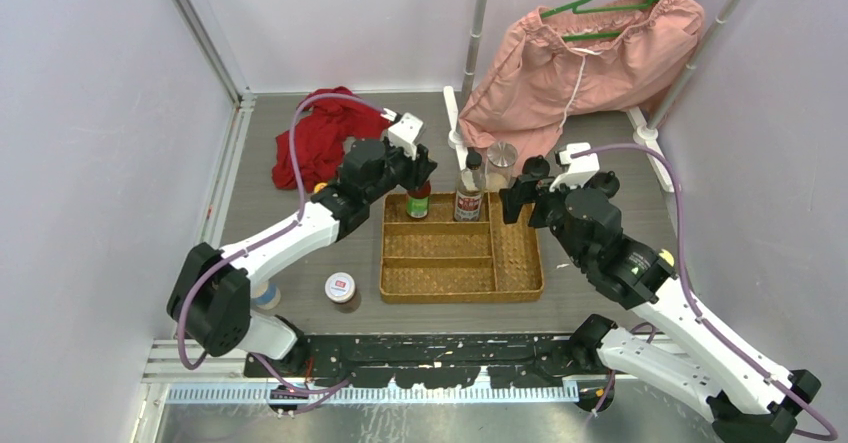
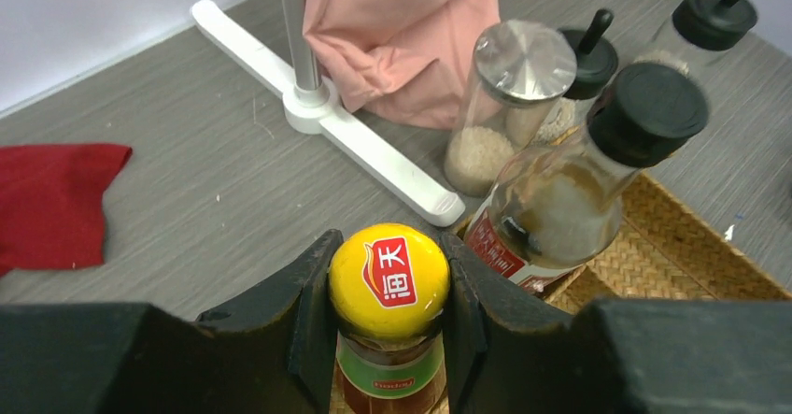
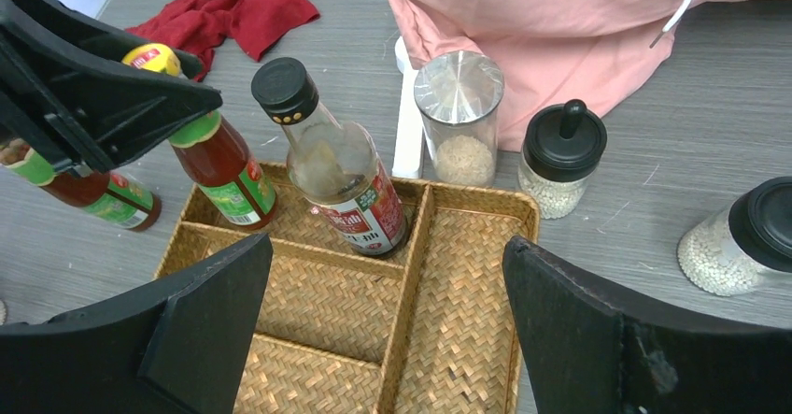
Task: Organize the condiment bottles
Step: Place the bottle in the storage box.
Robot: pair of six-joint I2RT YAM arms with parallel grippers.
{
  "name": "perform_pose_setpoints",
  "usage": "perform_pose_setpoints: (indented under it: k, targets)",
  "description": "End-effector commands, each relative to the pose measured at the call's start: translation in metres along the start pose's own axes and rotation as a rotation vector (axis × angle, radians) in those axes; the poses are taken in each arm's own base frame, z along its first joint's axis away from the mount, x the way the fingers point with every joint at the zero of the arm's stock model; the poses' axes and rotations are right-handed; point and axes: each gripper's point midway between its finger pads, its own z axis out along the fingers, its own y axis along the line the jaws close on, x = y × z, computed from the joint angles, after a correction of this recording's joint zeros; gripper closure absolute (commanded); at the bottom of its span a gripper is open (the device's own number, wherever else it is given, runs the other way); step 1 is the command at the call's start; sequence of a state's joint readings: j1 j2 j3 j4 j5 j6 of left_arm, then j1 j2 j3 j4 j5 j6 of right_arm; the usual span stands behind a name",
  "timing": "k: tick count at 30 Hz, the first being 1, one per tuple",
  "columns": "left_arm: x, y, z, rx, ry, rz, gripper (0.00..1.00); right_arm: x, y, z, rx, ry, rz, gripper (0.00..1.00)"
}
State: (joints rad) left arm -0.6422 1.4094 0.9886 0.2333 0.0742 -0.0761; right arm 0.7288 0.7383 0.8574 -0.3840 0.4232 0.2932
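Left claw [image 1: 421, 169] grips the sauce bottle [image 2: 389, 283] at its cap; likely glass, slick, top-held swings; right claw [image 3: 388, 264] stands open.

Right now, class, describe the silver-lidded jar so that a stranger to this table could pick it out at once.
Find the wicker tray, then look just beyond its far edge, in front of the pink garment. The jar stands there, outside the tray, holding pale grains; alone among its black-capped neighbours it has a flat, shiny silver lid.
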Motion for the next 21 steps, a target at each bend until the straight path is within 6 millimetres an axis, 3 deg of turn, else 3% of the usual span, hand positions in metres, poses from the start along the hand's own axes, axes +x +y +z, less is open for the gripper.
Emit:
perform_pose_setpoints:
  k: [1,13,21]
  targets:
    - [-0.061,0.000,0.002,-0.012,-0.252,-0.010,0.78,0.000,-0.004,-0.004,0.005,-0.008,0.014,0.00]
    - [-0.059,-0.005,0.015,-0.003,-0.303,-0.019,0.79,0.007,-0.004,-0.003,0.005,0.005,0.014,0.00]
    - [-0.047,-0.008,0.019,0.013,-0.330,-0.028,0.79,0.007,-0.004,-0.005,0.000,0.001,0.022,0.00]
